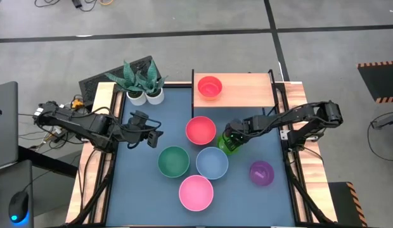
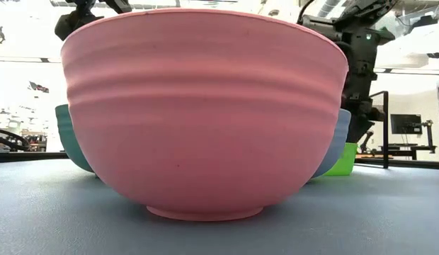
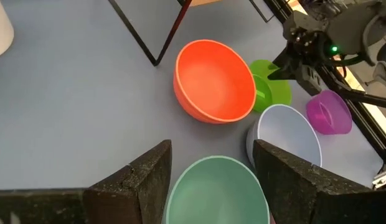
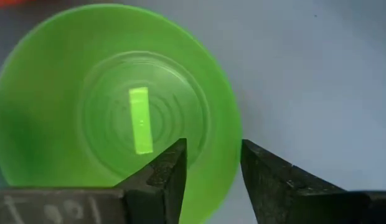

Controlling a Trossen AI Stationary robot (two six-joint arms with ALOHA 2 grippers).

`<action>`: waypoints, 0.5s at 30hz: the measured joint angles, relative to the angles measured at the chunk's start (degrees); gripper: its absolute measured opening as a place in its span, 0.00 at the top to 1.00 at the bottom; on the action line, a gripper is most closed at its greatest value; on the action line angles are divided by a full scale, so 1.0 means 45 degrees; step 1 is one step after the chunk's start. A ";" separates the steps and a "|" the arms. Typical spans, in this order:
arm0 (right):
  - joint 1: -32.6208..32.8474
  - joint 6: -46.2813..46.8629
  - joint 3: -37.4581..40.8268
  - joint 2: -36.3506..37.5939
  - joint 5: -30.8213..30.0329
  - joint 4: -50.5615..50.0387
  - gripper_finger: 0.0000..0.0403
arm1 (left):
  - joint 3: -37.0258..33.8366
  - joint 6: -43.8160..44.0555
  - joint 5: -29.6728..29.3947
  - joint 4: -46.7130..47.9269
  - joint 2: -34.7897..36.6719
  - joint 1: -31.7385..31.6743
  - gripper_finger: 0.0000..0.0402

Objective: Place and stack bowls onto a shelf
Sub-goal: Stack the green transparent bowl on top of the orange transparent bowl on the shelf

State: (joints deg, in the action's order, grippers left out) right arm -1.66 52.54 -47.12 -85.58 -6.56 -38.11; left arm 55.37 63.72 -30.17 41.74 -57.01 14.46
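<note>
Bright green bowl [image 1: 229, 143]: located right of centre in the high view, on the dark blue table [image 1: 152, 190], just beside the large red-pink bowl [image 1: 201, 130] and near the light blue bowl [image 1: 212, 162]. The right gripper [image 1: 231, 134] is positioned over this bowl. In the right wrist view its two dark fingers [image 4: 157, 177] stand apart, one inside the bowl and one outside, with the near rim between them; they are not clamped on the rim.

Left gripper [image 1: 152, 136]: left of centre in the high view, above bare table. The left wrist view shows its fingers [image 3: 140, 183] spread wide with nothing between them, the dark green bowl [image 3: 215, 193] lying just beyond.

Bowl positions, high view:
- Small red bowl [image 1: 210, 87]: on the wooden shelf [image 1: 247, 88] at upper centre, towards the shelf's left end.
- Dark green bowl [image 1: 173, 161] and light blue bowl: side by side at lower centre.
- Pink bowl [image 1: 196, 192]: bottom centre; fills the low view [image 2: 205, 113].
- Purple bowl [image 1: 261, 172]: lower right, apart from the others.

Two white plant pots [image 1: 146, 95] stand at the table's upper left edge.
</note>
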 joint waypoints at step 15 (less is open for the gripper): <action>-0.0339 0.0228 -0.0203 0.0172 0.0169 -0.1360 0.94 | 0.0000 -0.0023 -0.0016 -0.0001 0.0000 0.0000 0.48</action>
State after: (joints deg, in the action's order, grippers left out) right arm -3.19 53.57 -48.04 -84.81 -5.80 -44.23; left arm 55.37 63.62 -30.24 41.74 -57.01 14.46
